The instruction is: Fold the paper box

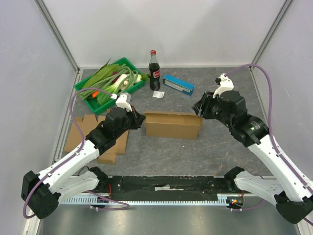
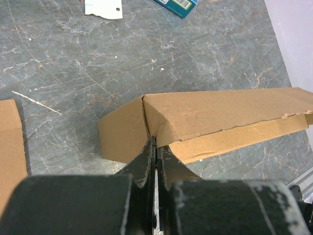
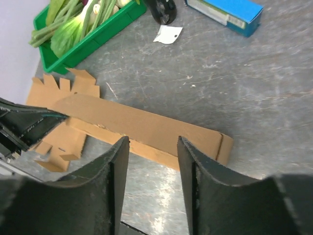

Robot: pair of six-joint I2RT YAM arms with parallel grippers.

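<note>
The left gripper holds the paper box above the tabletop between the two grippers as a long cardboard sleeve. It is half flattened, with its top panel leaning and one long flap showing under it. The left gripper has its fingers pressed together, and the tips sit right at the near corner fold of the box's left end. A thin edge of cardboard is pinched between them. The right gripper has its fingers apart and holds nothing. It hangs above the right part of the sleeve, and the box's right end flap is just beyond and to the side of its fingers. A stack of flat cardboard blanks lies behind the left gripper. The green tray of vegetables, the cola bottle and a blue carton stand just beyond both grippers and the box. I judge the step in hand to be raising the sleeve into a square shape, with the end flaps not yet closed. The next move probably calls for the right gripper to come down on the right end and take one panel there. The left end must be kept from sliding, because thin cardboard may buckle or slip.
</note>
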